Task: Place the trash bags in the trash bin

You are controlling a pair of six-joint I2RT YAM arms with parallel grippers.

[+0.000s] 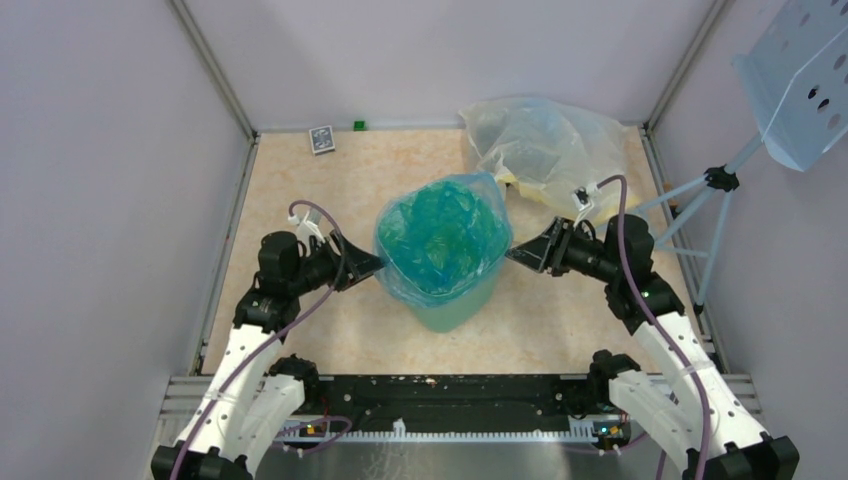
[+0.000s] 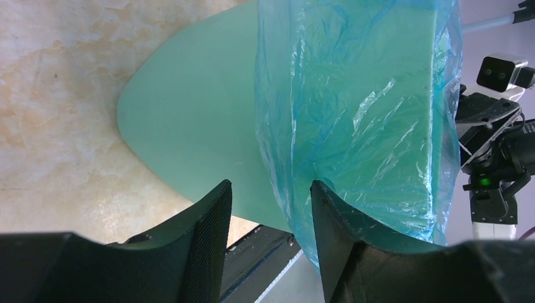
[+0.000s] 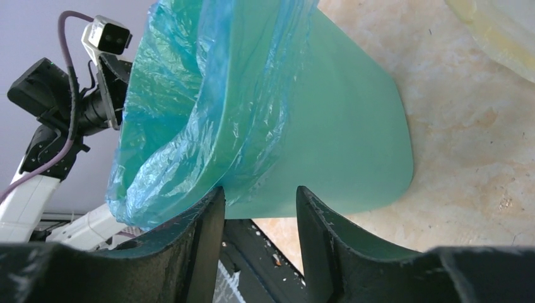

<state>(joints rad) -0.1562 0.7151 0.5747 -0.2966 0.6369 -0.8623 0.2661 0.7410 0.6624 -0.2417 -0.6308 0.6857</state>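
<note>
Between our left gripper [image 1: 377, 267] and right gripper [image 1: 511, 255], both with jaws parted and holding nothing, the trash bag [image 1: 440, 235] lines the trash bin [image 1: 450, 312], hiding its inside.

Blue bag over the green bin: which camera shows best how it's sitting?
The top external view. It looks down on the blue bag lining the green bin, draped over its rim. Each wrist view catches only one side, where the bag hangs down the bin's outer wall.

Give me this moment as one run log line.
bag: trash bag in trash bin, edge folded over rim | left gripper: open, beside bin | right gripper: open, beside bin
</note>
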